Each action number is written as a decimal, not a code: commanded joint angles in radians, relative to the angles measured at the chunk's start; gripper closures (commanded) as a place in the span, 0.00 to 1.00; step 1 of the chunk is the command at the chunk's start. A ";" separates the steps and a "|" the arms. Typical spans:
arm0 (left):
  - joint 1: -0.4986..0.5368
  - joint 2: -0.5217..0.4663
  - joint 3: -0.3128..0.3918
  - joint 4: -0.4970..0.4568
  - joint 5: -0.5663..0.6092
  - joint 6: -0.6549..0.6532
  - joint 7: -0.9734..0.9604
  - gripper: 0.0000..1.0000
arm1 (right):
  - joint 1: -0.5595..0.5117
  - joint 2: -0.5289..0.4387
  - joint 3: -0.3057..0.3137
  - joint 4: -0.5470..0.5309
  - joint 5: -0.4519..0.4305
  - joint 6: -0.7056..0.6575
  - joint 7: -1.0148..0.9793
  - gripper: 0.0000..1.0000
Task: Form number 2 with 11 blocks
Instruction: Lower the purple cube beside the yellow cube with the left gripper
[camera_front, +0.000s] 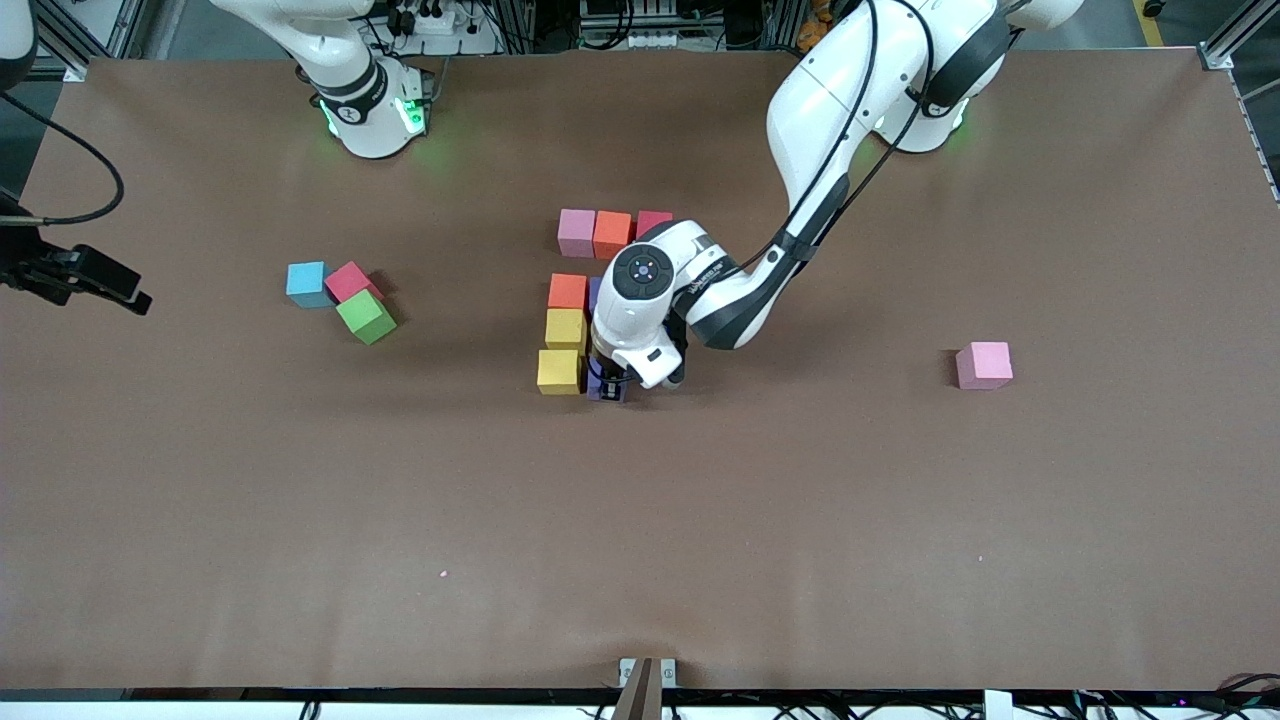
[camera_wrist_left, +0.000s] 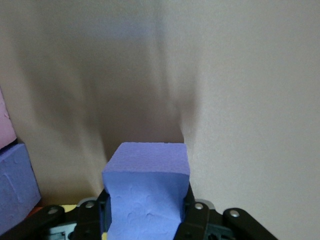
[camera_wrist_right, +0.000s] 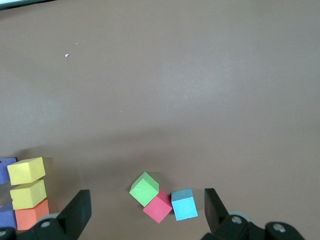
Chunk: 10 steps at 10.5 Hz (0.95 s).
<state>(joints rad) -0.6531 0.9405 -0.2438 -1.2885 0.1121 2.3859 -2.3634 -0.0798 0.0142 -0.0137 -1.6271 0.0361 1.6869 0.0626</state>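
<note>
Overhead, a brown table (camera_front: 900, 520) is framed by aluminium rails; no writing is legible. A purple block (camera_wrist_left: 147, 192) is pinched by the left gripper (camera_front: 612, 383); the right gripper (camera_wrist_right: 145, 212) is spread.

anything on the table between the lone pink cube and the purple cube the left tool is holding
No. In the front view the brown table is bare between the lone pink cube and the purple cube in the left tool.
</note>
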 joint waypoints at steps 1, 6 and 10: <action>-0.025 0.027 0.014 0.026 -0.023 0.015 -0.016 0.73 | -0.021 0.020 0.008 0.027 -0.002 -0.010 -0.023 0.00; -0.033 0.029 0.014 0.026 -0.023 0.018 -0.030 0.58 | 0.000 0.038 0.014 0.039 0.013 0.000 -0.018 0.00; -0.034 0.018 0.014 0.025 -0.020 0.018 -0.020 0.00 | 0.006 0.073 0.015 0.061 0.004 -0.003 -0.024 0.00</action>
<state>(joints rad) -0.6741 0.9548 -0.2432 -1.2843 0.1121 2.3969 -2.3779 -0.0756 0.0475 0.0017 -1.6138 0.0379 1.6947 0.0508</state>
